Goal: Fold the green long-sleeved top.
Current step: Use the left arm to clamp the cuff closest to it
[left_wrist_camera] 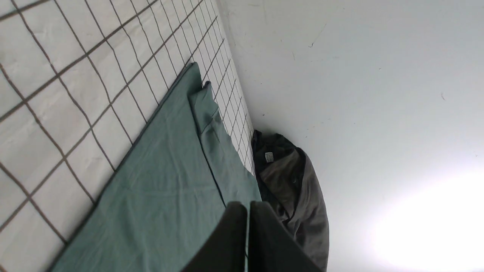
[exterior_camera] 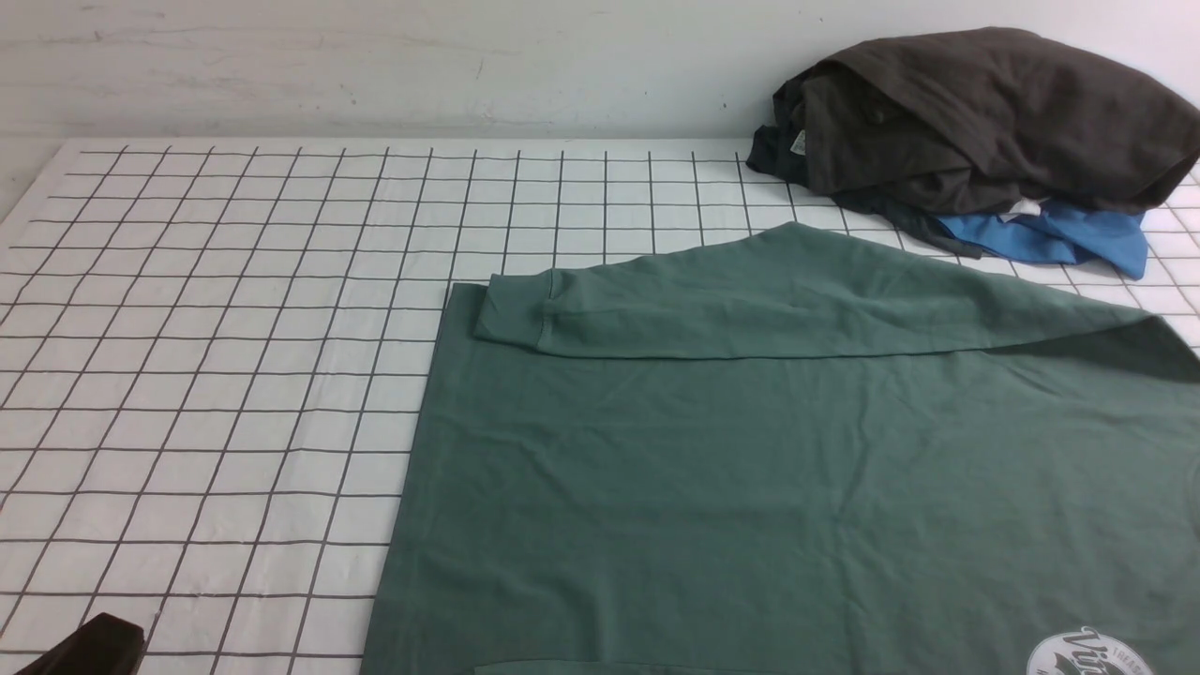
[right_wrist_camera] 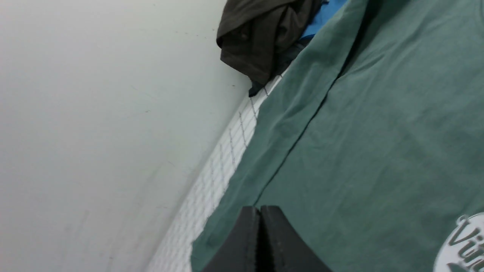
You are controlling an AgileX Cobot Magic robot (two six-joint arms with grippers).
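The green long-sleeved top (exterior_camera: 769,487) lies flat on the right half of the grid-patterned table, its body smoothed out. One sleeve (exterior_camera: 750,309) is folded across its far edge, with the cuff (exterior_camera: 511,314) pointing left. A round white logo (exterior_camera: 1092,656) shows at the near right corner. My left gripper (left_wrist_camera: 247,206) is shut and empty, hanging above the bare grid cloth left of the top (left_wrist_camera: 162,181). My right gripper (right_wrist_camera: 260,209) is shut too, with nothing in it, above the top (right_wrist_camera: 378,132) not far from the logo (right_wrist_camera: 461,245).
A dark brown-black garment (exterior_camera: 984,112) is heaped at the far right against the wall, on top of a bright blue garment (exterior_camera: 1059,239). The white grid cloth (exterior_camera: 216,356) covers the table's left half. A dark bit of my left arm (exterior_camera: 84,649) shows at the near left corner.
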